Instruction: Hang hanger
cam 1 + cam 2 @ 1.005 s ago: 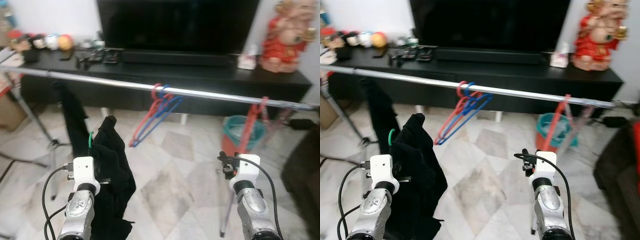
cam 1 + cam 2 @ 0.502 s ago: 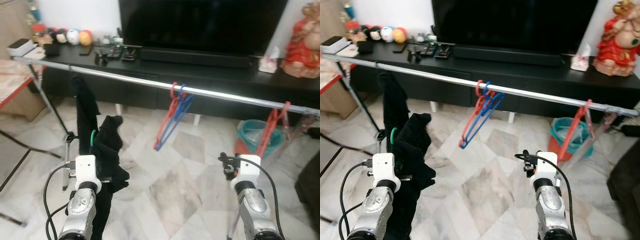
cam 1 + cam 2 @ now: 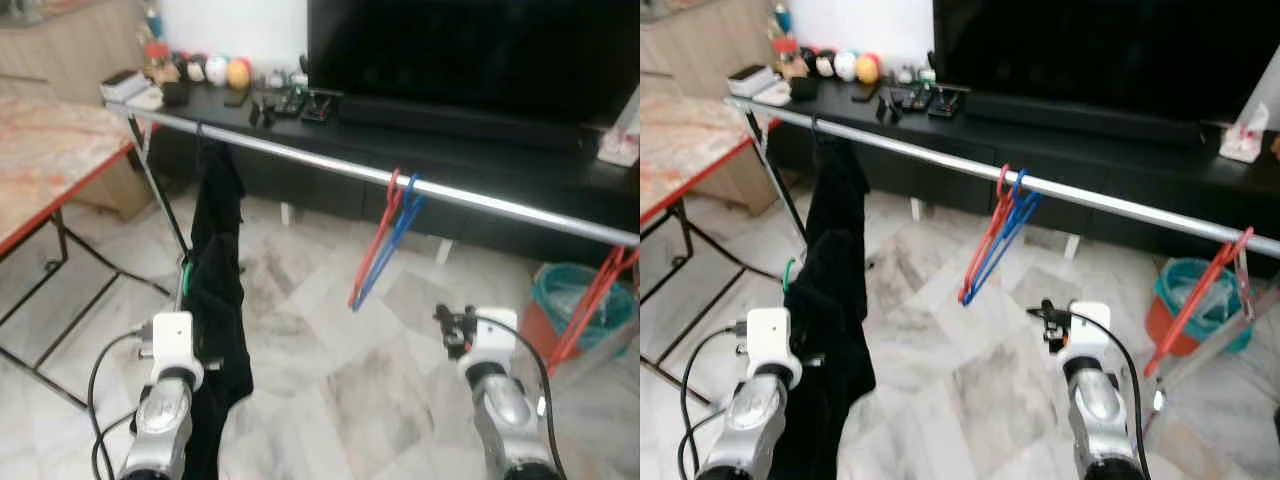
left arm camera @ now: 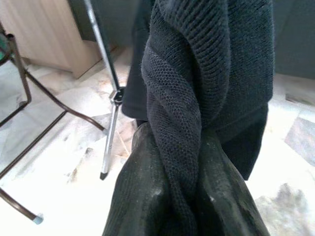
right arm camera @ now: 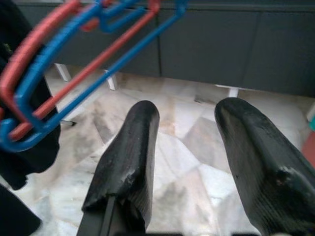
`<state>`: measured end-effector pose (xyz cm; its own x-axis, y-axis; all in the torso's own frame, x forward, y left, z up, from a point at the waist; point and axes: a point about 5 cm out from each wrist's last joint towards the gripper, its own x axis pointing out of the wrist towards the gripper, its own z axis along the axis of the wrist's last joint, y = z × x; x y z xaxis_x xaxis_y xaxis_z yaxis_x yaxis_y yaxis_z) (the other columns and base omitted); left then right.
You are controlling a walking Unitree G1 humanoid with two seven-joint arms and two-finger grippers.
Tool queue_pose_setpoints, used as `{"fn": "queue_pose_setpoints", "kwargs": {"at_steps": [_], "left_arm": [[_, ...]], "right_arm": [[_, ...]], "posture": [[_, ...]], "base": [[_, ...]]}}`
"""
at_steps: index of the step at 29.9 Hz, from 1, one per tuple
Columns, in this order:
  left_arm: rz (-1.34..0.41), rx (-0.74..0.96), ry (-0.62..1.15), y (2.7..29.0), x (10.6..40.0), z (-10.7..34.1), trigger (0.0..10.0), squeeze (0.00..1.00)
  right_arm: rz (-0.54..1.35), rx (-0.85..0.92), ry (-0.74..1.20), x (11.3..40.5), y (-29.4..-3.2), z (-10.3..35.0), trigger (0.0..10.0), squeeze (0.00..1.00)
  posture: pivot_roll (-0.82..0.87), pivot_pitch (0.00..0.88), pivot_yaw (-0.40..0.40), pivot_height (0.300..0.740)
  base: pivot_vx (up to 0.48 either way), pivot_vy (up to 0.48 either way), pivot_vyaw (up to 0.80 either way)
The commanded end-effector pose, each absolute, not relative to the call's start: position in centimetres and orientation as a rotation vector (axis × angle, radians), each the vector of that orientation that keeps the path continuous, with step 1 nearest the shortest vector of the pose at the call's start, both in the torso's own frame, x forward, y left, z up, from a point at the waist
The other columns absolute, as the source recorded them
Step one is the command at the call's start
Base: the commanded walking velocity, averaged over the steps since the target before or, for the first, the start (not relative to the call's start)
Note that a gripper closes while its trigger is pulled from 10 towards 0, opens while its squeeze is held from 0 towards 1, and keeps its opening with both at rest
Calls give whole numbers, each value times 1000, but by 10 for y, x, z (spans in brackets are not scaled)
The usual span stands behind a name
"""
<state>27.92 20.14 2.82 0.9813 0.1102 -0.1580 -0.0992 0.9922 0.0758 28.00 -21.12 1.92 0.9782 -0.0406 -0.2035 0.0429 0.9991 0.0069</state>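
A silver clothes rail (image 3: 300,157) runs across in front of me. My left gripper (image 4: 181,162) is shut on a black knitted garment (image 3: 215,310) that hangs on a green hanger (image 3: 184,276), held low and just in front of the rail's left part. Another black garment (image 3: 218,175) hangs from the rail right behind it. A red hanger and a blue hanger (image 3: 385,235) hang together mid-rail. My right gripper (image 5: 187,110) is open and holds nothing, low and to the right of those two hangers (image 5: 64,64).
A red-edged table (image 3: 50,170) stands at the left, on dark metal legs. A black TV console (image 3: 480,140) with a large TV runs behind the rail. Another red hanger (image 3: 590,305) and a teal bin (image 3: 575,290) are at the right. The rack's leg (image 3: 160,195) slants down on the left.
The whole picture has shifted, so the camera has moved: the table has come into view and the rail looks nearer. The left gripper still grips the garment; the right stays open.
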Motion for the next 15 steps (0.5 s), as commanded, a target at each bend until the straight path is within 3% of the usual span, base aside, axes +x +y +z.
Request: {"fn": "queue_pose_setpoints", "kwargs": {"at_steps": [1, 7, 15], "left_arm": [[85, 77, 116, 198, 284, 36, 10000, 0], [92, 76, 114, 198, 284, 36, 10000, 0], [107, 50, 117, 200, 283, 35, 10000, 0]], "right_arm": [[-50, 16, 213, 281, -213, 20, 10000, 0], [-40, 3, 212, 282, -211, 20, 10000, 0], [-34, 18, 230, 281, -211, 17, 10000, 0]], "posture": [[-70, 0, -15, 740], [-68, 0, -17, 740], [-69, 0, -19, 740]], "base": [[0, -439, 0], [0, -422, 0], [0, 0, 0]]}}
